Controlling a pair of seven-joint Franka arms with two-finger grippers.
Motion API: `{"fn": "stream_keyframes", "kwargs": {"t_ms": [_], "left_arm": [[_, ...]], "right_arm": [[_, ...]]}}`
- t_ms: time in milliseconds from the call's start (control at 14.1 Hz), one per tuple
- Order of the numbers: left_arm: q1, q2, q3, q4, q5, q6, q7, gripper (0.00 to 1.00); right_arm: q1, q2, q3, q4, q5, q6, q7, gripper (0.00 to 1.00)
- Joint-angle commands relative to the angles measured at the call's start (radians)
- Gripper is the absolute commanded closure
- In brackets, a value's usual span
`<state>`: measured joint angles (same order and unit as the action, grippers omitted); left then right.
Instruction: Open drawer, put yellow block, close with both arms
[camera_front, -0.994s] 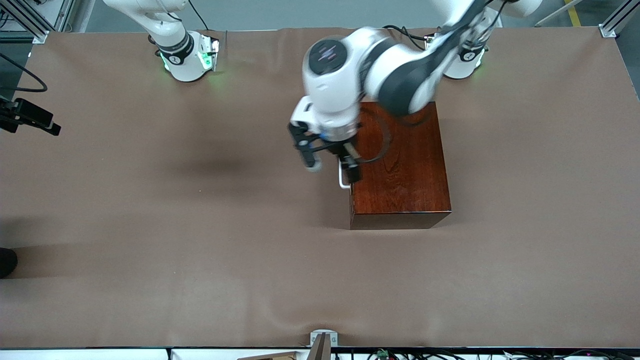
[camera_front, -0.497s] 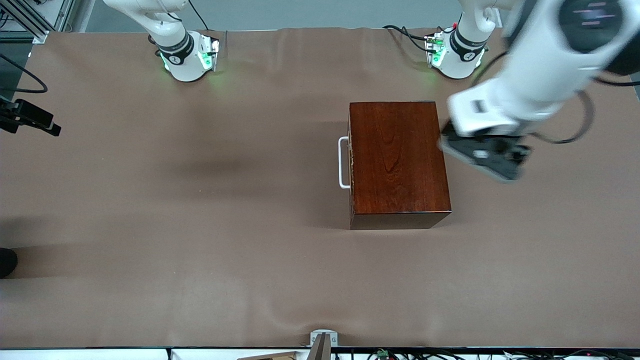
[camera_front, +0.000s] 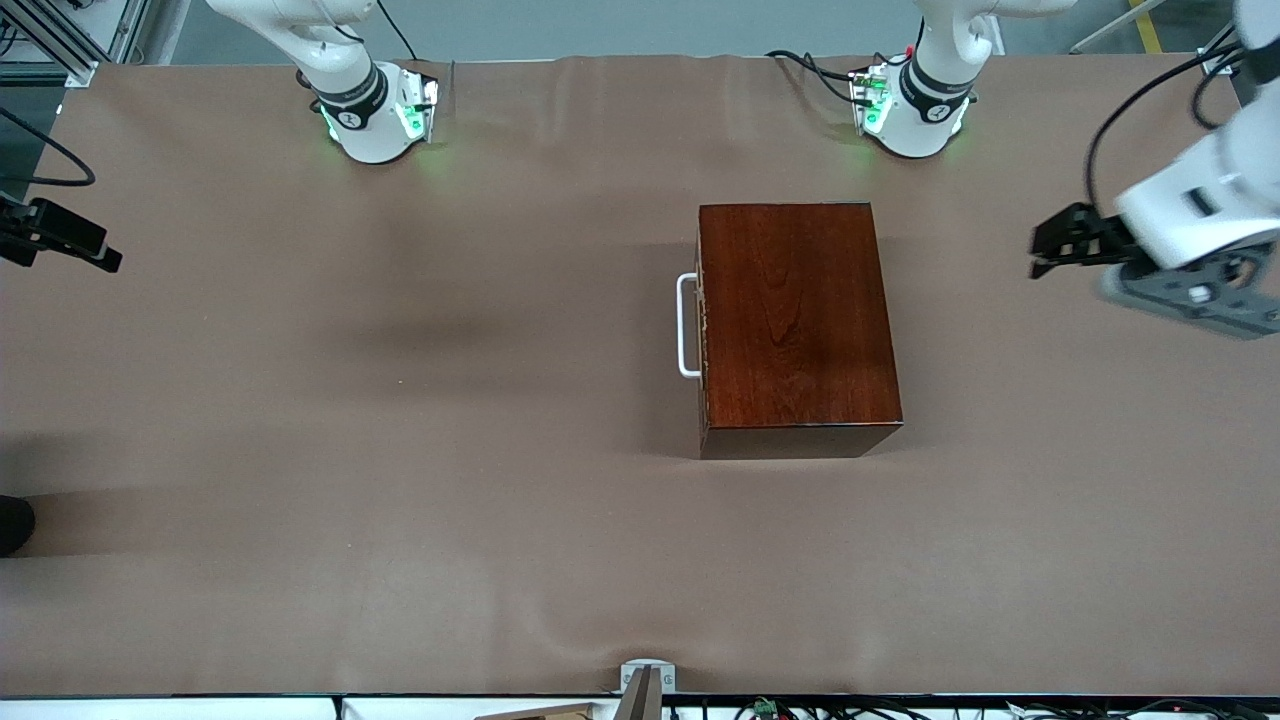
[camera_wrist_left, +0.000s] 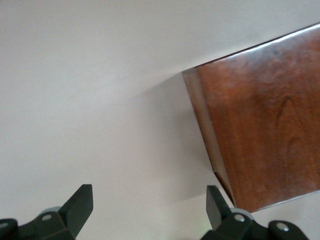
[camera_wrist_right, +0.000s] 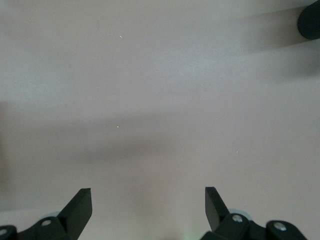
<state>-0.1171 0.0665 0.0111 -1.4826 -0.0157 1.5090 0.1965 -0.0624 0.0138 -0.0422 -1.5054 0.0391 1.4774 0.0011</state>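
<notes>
Left tool (camera_front: 1050, 245) hangs spread over bare table beside the shut drawer (camera_front: 700, 330); right tool (camera_wrist_right: 148, 207) spread too.

The left pincer (camera_front: 1045, 245) hangs spread wide over the table's left-arm end; the right pincer (camera_wrist_right: 148, 210) gapes likewise.

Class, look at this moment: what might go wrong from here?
The drawer is shut and no yellow block shows, so it may have been left out. The open left gripper hangs over cloth near the wooden box; a low swing might clip it. The open right gripper is over bare cloth.
</notes>
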Motion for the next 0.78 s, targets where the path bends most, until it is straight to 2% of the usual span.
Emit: {"fn": "stream_keyframes", "kwargs": {"t_ms": [0, 284, 568, 710], "left_arm": [[-0.012, -0.154, 0.013, -0.205, -0.017, 0.079, -0.044, 0.00], [-0.016, -0.152, 0.013, -0.188, -0.009, 0.066, -0.172, 0.00], [-0.007, -0.079, 0.013, -0.110, -0.003, 0.059, -0.181, 0.00], [-0.004, -0.077, 0.013, -0.108, -0.003, 0.059, -0.181, 0.00]], "right_arm": [[-0.011, 0.002, 0.010, 0.008, -0.010, -0.008, 0.014, 0.00], [-0.010, 0.002, 0.010, 0.008, -0.008, -0.008, 0.014, 0.00], [-0.008, 0.002, 0.010, 0.007, -0.008, -0.008, 0.014, 0.00], [-0.010, 0.002, 0.010, 0.007, -0.010, -0.008, 0.014, 0.00]]}}
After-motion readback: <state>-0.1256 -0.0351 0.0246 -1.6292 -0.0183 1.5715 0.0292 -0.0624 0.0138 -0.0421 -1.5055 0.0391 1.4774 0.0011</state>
